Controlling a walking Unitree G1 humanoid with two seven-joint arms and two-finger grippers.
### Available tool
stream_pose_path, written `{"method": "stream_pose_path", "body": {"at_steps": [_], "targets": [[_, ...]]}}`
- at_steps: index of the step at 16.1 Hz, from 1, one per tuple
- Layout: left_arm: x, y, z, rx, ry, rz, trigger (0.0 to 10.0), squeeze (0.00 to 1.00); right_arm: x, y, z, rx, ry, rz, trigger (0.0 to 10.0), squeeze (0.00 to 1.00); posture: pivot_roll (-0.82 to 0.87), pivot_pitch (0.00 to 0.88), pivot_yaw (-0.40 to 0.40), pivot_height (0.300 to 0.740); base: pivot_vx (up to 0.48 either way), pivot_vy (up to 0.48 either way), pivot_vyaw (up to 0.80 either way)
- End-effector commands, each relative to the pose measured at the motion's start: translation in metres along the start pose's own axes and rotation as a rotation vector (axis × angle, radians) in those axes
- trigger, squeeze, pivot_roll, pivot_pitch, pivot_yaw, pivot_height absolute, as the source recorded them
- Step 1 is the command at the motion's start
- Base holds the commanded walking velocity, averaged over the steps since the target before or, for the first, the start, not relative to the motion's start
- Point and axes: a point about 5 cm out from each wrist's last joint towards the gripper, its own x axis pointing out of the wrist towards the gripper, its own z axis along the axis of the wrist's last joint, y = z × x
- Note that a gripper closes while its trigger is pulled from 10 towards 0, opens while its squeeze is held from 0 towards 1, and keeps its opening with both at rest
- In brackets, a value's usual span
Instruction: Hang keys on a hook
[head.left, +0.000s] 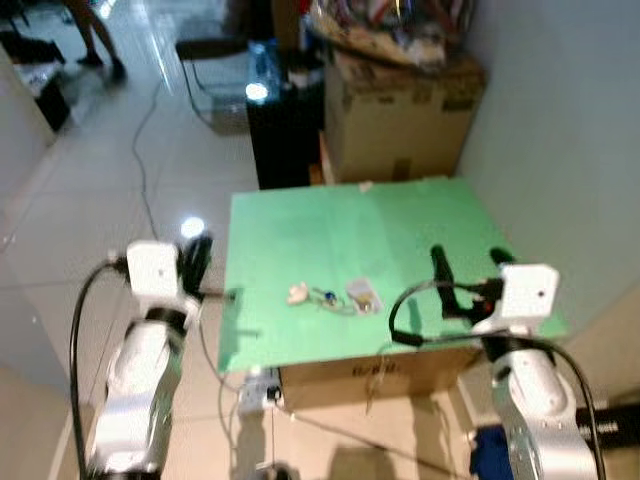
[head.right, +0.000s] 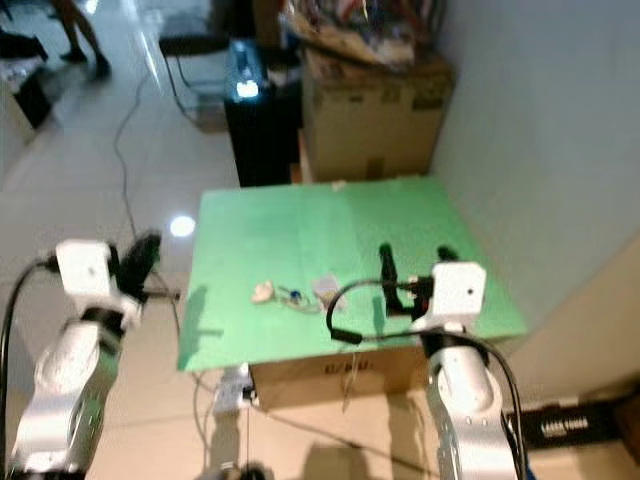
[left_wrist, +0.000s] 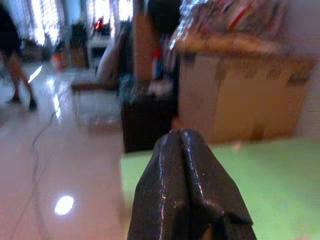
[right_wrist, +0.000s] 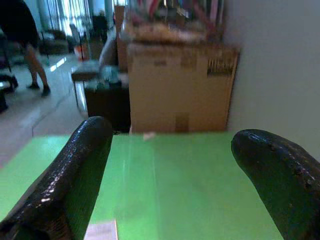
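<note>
head eyes look down, both share green table (head.left: 340, 230)

Almost no text that you can read.

On the front of the cardboard box (head.left: 375, 378) under the green board (head.left: 300, 230) you see a short dark print, but it is too blurred to read. The black case (head.right: 570, 428) on the floor, beside the right arm, carries white letters, also not readable for you. The big carton (right_wrist: 180, 87) behind the board has a dark printed mark at its upper corner, too small to tell.
</note>
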Motion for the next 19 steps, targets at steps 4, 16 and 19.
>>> {"method": "stream_pose_path", "body": {"at_steps": [4, 16, 19], "targets": [[0.008, -0.007, -0.022, 0.063, 0.132, 0.018, 10.0, 0.00, 0.015, 0.003, -0.020, 0.085, 0.090, 0.002, 10.0, 0.00, -0.07, 0.000, 0.018, 0.740, 0.000, 0.000, 0.50], [0.012, -0.015, -0.037, 0.028, 0.198, -0.006, 10.0, 0.00, 0.019, 0.012, -0.043, 0.139, 0.175, 0.087, 10.0, 0.00, -0.07, 0.000, 0.026, 0.740, 0.000, 0.156, 0.57], [0.013, -0.015, -0.042, 0.036, 0.226, -0.016, 10.0, 0.00, 0.018, 0.012, -0.046, 0.131, 0.182, 0.090, 10.0, 0.00, -0.07, 0.000, 0.032, 0.740, 0.000, 0.461, 0.53]]}}
